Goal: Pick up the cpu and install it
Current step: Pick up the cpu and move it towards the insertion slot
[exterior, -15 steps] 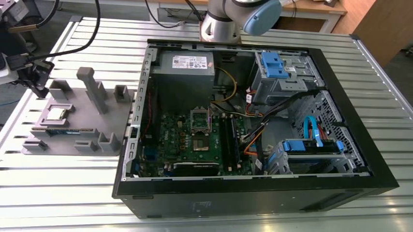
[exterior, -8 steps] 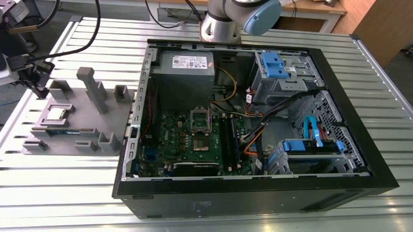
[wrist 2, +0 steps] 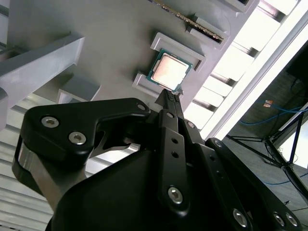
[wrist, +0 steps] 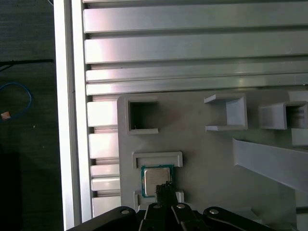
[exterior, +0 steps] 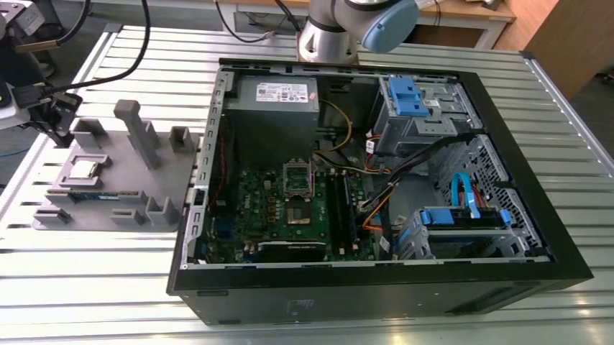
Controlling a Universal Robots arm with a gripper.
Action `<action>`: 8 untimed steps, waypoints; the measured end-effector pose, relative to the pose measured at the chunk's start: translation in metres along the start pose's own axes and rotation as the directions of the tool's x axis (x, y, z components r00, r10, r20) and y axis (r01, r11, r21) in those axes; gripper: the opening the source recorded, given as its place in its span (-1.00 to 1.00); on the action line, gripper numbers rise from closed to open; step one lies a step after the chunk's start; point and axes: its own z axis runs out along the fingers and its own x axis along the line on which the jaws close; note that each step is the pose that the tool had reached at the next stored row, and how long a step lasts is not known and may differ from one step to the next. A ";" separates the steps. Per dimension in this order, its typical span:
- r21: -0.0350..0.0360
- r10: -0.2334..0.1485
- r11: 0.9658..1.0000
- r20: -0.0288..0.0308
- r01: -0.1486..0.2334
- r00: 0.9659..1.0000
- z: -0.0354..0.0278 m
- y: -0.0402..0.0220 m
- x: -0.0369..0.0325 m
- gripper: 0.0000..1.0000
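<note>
- While the cpu (exterior: 85,169) lies outside it, the open computer case (exterior: 384,287) rests on the slatted table (exterior: 96,287), motherboard (exterior: 251,205) facing up, socket (exterior: 296,188) near its middle.
- The grey fixture plate (exterior: 115,162) sits just beside the case, at the exterior view's left.
- The gripper (wrist: 166,186) hovers over that plate, fingertips drawn together and holding nothing.
- The cpu lies flat in a shallow pocket of the plate. In both wrist views the tips overlap one edge; contact cannot be told.
- Advice: spread the fingers wider than the chip, centre over it, descend square, and clamp opposite edges clear of the pocket walls.
</note>
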 end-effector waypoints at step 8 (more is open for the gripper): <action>0.000 0.000 1.000 0.000 0.000 1.000 0.0004 0.0000 0.0000 -0.79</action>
